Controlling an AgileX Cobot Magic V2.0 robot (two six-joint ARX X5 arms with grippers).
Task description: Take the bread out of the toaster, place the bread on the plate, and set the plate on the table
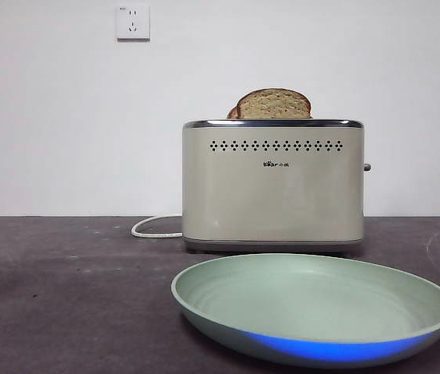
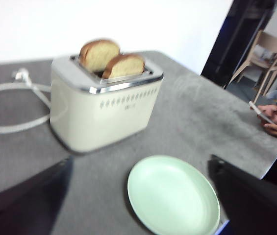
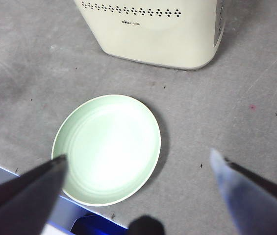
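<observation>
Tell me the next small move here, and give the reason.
Probably bring the left gripper down over the toaster to grasp the bread. Both slices stand untouched in the slots, the plate lies empty in front, and both grippers, the right gripper too, are open and hold nothing.

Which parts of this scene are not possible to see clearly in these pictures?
- Lower part of the bread: inside the toaster, every view.
- Second slice: front view, mostly behind the bread.
- Toaster top: right wrist view, cut by the edge.
- Logo: left wrist view, blurred.
- Plate near rim: right wrist view, partly behind the jaw.
</observation>
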